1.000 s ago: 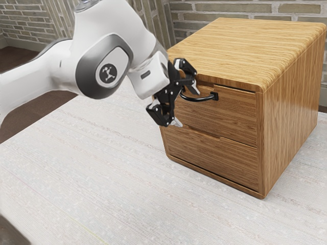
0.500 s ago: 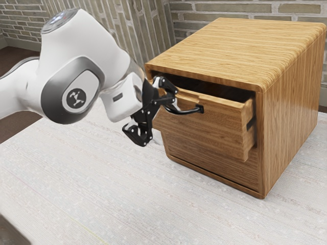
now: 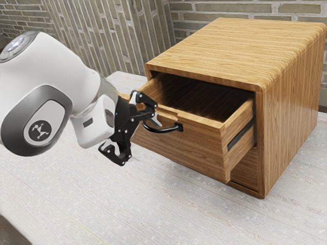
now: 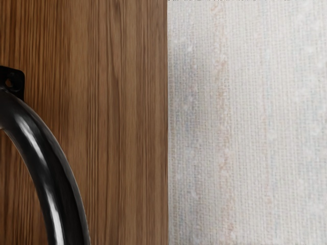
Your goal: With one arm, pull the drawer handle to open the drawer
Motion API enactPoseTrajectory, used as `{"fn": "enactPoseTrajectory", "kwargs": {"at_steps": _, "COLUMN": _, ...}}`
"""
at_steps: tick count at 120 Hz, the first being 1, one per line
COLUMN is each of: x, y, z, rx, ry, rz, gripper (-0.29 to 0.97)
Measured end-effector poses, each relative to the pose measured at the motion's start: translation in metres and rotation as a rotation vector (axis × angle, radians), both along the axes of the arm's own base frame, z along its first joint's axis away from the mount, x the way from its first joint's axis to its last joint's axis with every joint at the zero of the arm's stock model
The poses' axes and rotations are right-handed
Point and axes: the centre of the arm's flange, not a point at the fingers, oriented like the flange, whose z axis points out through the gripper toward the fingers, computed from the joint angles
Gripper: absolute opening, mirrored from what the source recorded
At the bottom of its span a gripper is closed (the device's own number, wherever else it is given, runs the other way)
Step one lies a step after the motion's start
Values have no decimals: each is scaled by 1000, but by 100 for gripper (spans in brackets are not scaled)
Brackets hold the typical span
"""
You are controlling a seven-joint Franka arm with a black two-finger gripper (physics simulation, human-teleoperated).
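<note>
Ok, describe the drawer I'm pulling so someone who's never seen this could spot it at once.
Find the wooden cabinet standing on the pale table. Two drawers are stacked in its front; the one meant is the upper drawer. It alone stands pulled out, its inside showing, with a curved black handle on its front, while the lower drawer sits back in the cabinet.

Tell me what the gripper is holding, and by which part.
Nothing is clamped: the gripper stands open, its upper finger hooked on the black handle of the pulled-out top drawer, near the handle's end.
</note>
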Motion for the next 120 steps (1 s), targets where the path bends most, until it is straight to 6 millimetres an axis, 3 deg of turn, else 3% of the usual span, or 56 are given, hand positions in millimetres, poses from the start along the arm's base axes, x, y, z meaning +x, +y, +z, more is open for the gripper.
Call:
{"fn": "enactPoseTrajectory", "kwargs": {"at_steps": 20, "x": -18, "y": -2, "z": -4, "rx": 9, "ry": 8, "rz": -12, "gripper": 68}}
{"fn": "enactPoseTrajectory", "kwargs": {"at_steps": 32, "x": -32, "y": -1, "z": 2, "rx": 13, "ry": 6, "rz": -16, "gripper": 62}}
{"fn": "enactPoseTrajectory", "kwargs": {"at_steps": 73, "x": -66, "y": -5, "z": 1, "rx": 29, "ry": 52, "rz": -41, "gripper": 65}}
{"fn": "enactPoseTrajectory", "kwargs": {"at_steps": 88, "x": -75, "y": -5, "z": 8, "rx": 32, "ry": 55, "rz": -45, "gripper": 53}}
{"fn": "enactPoseTrajectory", "kwargs": {"at_steps": 90, "x": -76, "y": -5, "z": 12, "rx": 32, "ry": 51, "rz": -45, "gripper": 49}}
{"fn": "enactPoseTrajectory", "kwargs": {"at_steps": 97, "x": -76, "y": -6, "z": 31, "rx": 29, "ry": 19, "rz": -47, "gripper": 55}}
{"fn": "enactPoseTrajectory", "kwargs": {"at_steps": 113, "x": -84, "y": -3, "z": 112, "rx": 7, "ry": -112, "rz": -45, "gripper": 62}}
{"fn": "enactPoseTrajectory", "kwargs": {"at_steps": 117, "x": -67, "y": 20, "z": 129, "rx": -31, "ry": -102, "rz": 10, "gripper": 63}}
{"fn": "enactPoseTrajectory", "kwargs": {"at_steps": 120, "x": -42, "y": 41, "z": 135, "rx": -60, "ry": -64, "rz": 70, "gripper": 64}}
